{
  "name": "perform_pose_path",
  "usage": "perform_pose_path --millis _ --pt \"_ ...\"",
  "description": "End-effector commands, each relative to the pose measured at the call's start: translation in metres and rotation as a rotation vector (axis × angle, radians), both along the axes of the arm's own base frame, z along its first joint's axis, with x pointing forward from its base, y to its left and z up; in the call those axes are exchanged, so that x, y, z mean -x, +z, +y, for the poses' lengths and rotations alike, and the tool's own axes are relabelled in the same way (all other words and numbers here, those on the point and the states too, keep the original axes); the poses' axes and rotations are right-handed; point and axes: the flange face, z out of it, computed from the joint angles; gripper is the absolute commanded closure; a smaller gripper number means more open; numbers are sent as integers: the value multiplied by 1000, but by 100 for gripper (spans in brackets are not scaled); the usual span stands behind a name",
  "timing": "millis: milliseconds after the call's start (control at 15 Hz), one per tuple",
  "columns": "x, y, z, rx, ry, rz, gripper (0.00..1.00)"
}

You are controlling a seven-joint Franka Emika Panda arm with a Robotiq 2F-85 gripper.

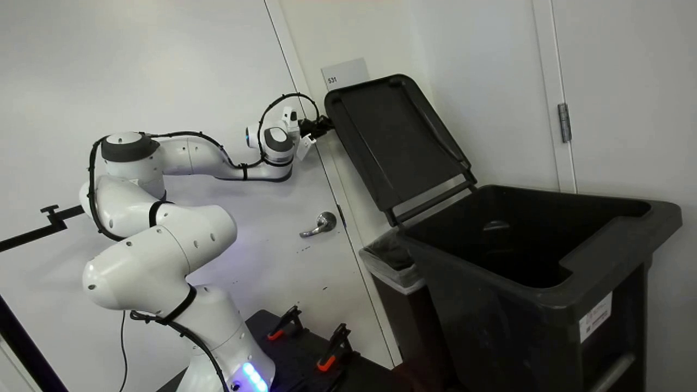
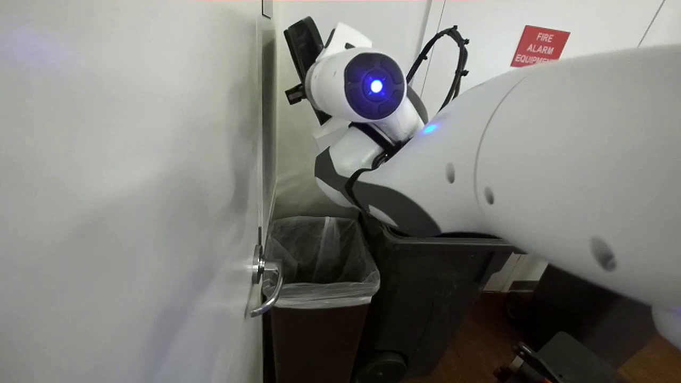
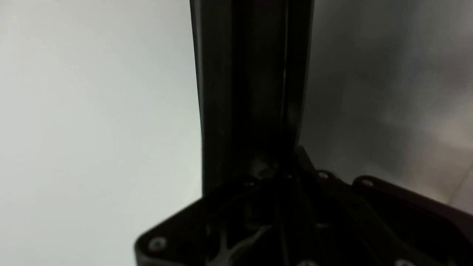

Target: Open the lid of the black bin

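The black bin (image 1: 506,321) stands at the right in an exterior view, its wide mouth uncovered. It shows partly behind the arm in an exterior view (image 2: 425,287). The lid (image 1: 400,144) stands raised, roughly upright at its hinge, underside towards the camera. It shows edge-on in an exterior view (image 2: 305,45) and as a dark upright band in the wrist view (image 3: 255,85). My gripper (image 1: 324,126) is at the lid's upper side edge. In the wrist view its dark fingers (image 3: 281,166) look closed together on that edge; one fingertip is lost in the dark.
A brown waste bin with a clear liner (image 2: 324,295) stands beside the black bin. A door with a metal handle (image 1: 321,222) is behind the arm. Clamps (image 1: 335,348) sit on the black robot stand (image 1: 370,375). A white wall is close beside the lid.
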Motion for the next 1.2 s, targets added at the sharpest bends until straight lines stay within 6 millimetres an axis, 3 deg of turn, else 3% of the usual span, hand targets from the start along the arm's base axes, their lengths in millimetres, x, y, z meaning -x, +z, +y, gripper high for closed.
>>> perform_pose_path --millis 0,200,267,400,933,1133 --pt "-23 -15 -3 122 -51 17 99" --pt "-28 -24 8 162 -47 21 99" --pt "-28 -25 12 173 -50 25 70" --pt "-26 -27 17 194 -56 35 65" --pt "1 -32 49 254 -18 102 4" --pt "14 -29 56 266 4 124 0"
